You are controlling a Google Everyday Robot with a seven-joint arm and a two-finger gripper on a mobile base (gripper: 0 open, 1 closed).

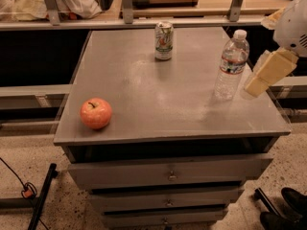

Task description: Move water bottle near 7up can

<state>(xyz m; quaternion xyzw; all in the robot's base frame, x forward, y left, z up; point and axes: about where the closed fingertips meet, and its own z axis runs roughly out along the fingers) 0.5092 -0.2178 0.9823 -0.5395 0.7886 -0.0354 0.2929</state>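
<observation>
The water bottle [231, 63] stands upright near the right edge of the grey cabinet top [158, 95]. It is clear, with a white cap and a red-and-white label. The 7up can [163, 40] stands upright at the back middle of the top, well to the left of the bottle and farther back. My gripper [263, 76], cream-coloured on a white arm, hangs just right of the bottle at about label height. It holds nothing that I can see, and a small gap shows between it and the bottle.
A red-orange apple [96, 113] lies at the front left of the top. Drawers [168, 174] sit below the top. A shelf rail with posts [127, 6] runs behind. Dark shoes [283, 210] and a black pole [41, 195] are on the floor.
</observation>
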